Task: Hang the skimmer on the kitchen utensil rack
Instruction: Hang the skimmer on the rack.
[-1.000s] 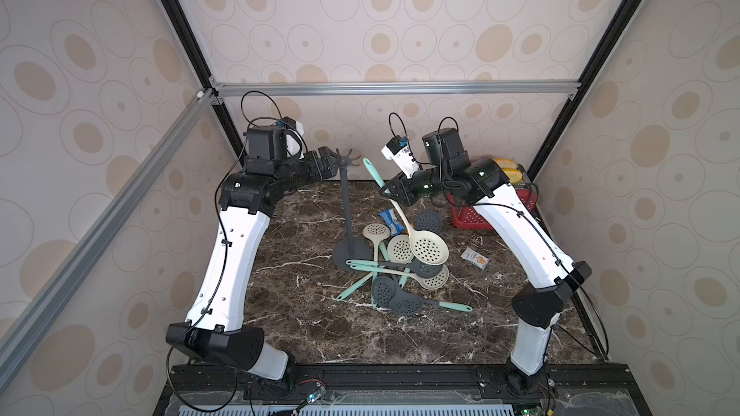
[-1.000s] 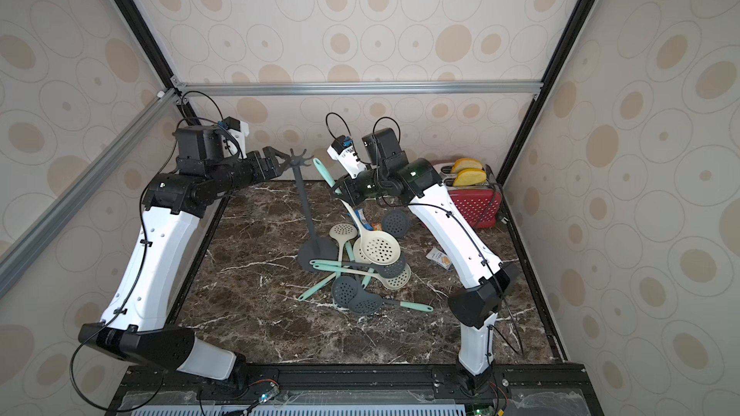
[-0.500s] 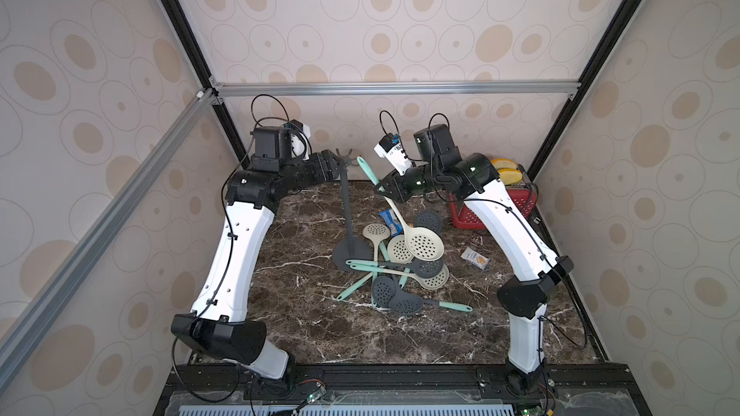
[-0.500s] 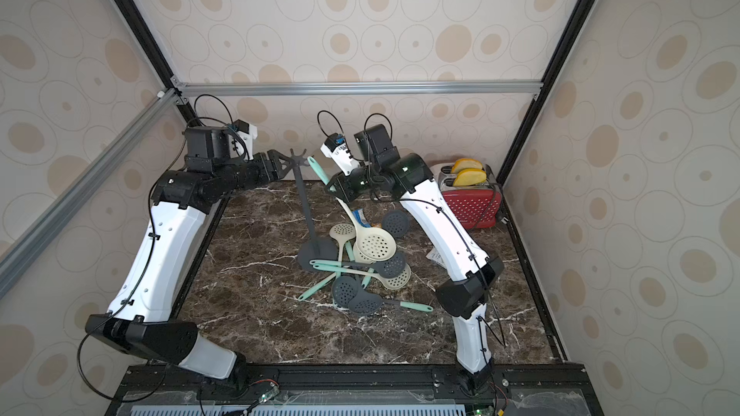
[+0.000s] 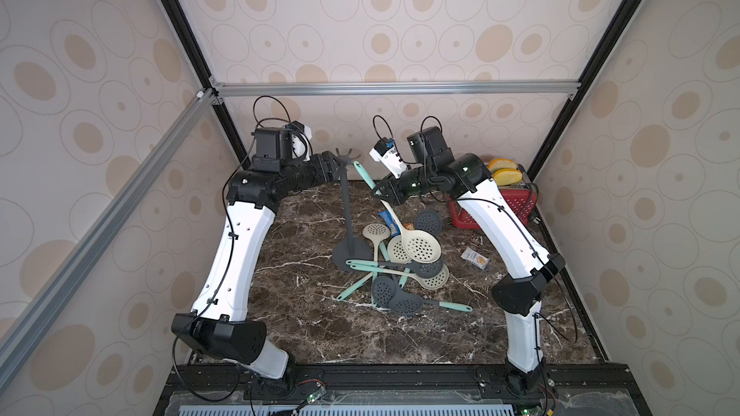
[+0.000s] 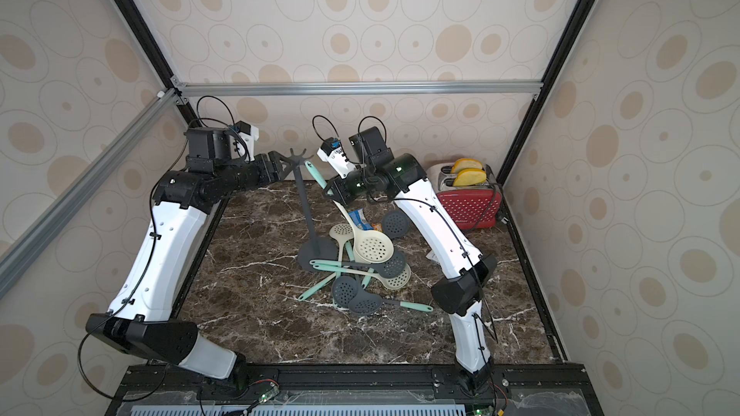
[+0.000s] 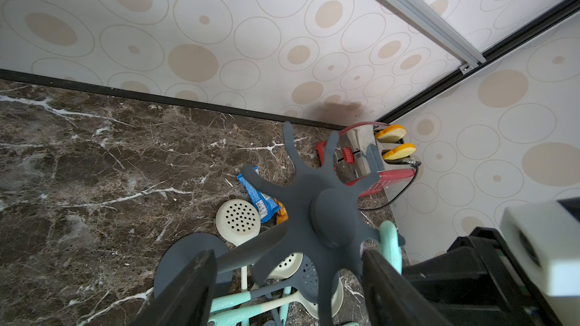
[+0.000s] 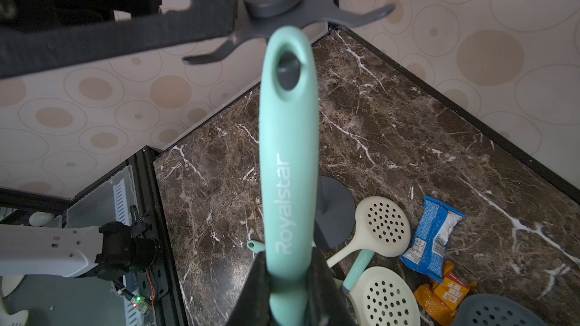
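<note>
While the right gripper [image 8: 288, 271] is clamping the mint handle of the skimmer [image 8: 290, 152], its hanging hole is hovering right by the hooks of the kitchen utensil rack [image 5: 346, 210]. The left gripper [image 7: 287, 257] is straddling the crown, jaws wide. I cannot tell whether it is pinching.

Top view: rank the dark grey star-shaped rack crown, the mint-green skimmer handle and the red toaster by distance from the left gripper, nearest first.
From the left gripper:
1. the dark grey star-shaped rack crown: right at its fingertips.
2. the mint-green skimmer handle: just past the crown, raised in the air.
3. the red toaster: far off, at the table's back right corner.
</note>
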You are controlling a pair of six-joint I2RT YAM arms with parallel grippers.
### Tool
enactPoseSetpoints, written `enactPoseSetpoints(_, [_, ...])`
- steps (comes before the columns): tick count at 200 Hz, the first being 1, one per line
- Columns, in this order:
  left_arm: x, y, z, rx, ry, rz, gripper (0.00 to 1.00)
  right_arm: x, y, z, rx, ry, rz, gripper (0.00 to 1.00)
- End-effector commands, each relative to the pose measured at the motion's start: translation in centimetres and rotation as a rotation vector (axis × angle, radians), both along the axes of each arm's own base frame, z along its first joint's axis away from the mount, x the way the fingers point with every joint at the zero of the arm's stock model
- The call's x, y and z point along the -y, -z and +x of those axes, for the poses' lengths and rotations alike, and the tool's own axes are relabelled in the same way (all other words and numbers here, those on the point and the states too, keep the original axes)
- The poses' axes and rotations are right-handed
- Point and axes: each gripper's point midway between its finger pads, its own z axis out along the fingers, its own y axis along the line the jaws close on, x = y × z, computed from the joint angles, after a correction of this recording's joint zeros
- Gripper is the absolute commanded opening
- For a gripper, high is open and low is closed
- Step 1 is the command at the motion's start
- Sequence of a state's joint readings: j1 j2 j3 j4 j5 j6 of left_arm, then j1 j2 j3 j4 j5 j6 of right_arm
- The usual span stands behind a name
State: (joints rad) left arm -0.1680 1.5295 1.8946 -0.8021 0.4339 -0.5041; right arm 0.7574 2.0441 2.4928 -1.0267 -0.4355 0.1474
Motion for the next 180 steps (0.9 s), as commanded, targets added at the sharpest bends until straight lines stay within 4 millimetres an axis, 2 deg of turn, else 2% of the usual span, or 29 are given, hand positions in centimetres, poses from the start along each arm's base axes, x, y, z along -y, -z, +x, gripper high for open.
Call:
enactPoseSetpoints(1, [0.1, -0.4, -0.5, 0.018, 0.022, 0.004, 0.75, -0.3, 1.2, 0.1, -0.018, -0.004, -0.027, 0.0])
enactPoseSetpoints(51, [0.1, -1.2, -0.8, 0.04, 0.029, 0.005, 0.77, -1.6, 2.9, 0.2, -0.033, -0.025, -0.041, 0.0])
enactPoseSetpoints(75, [0.1, -3.0, -1.6, 0.118, 0.048, 0.013, 0.91, -2.1, 2.6, 0.2, -0.032, -0.033, -0.02, 0.0])
enactPoseSetpoints(85, [0.0, -4.0, -2.1, 0.168, 0.052, 0.018, 0.99, -2.1, 1.8, 0.2, -0.016, -0.034, 0.0, 0.06])
enactPoseSetpoints(104, [-0.6, -5.9, -3.6, 0.272, 0.04, 0.032, 0.99, -2.0, -0.4, 0.2, 0.033, -0.028, 0.046, 0.23])
enactPoseSetpoints(109, [-0.8, -5.8, -4.1, 0.281, 0.035, 0.041, 0.99, -1.8, -1.1, 0.2, 0.049, -0.026, 0.059, 0.28])
enactPoseSetpoints(112, [-0.9, -6.6, -4.2, 0.32, 0.03, 0.042, 0.99, -1.7, -1.5, 0.1, 0.058, -0.024, 0.068, 0.31])
enactPoseSetpoints(120, [-1.2, -6.8, -4.8, 0.352, 0.022, 0.056, 0.99, -1.5, -2.6, 0.0, 0.081, -0.021, 0.085, 0.38])
enactPoseSetpoints(138, [-1.8, -6.2, -5.9, 0.381, 0.01, 0.092, 0.99, -0.6, -4.9, -0.6, 0.136, -0.014, 0.122, 0.56])
enactPoseSetpoints(150, [-2.2, -5.1, -6.4, 0.384, 0.001, 0.115, 0.99, 0.1, -6.0, -1.1, 0.171, -0.007, 0.142, 0.64])
enactPoseSetpoints(162, [-2.5, -3.9, -6.7, 0.387, -0.01, 0.127, 0.99, 1.0, -7.2, -1.5, 0.214, 0.012, 0.163, 0.67])
enactPoseSetpoints(165, [-2.6, -3.6, -6.8, 0.389, -0.013, 0.13, 0.99, 1.2, -6.6, -1.5, 0.208, 0.015, 0.154, 0.67])
enactPoseSetpoints(180, [-2.7, -2.3, -7.1, 0.427, -0.014, 0.137, 0.98, 2.6, -6.8, -2.1, 0.256, 0.047, 0.166, 0.67])
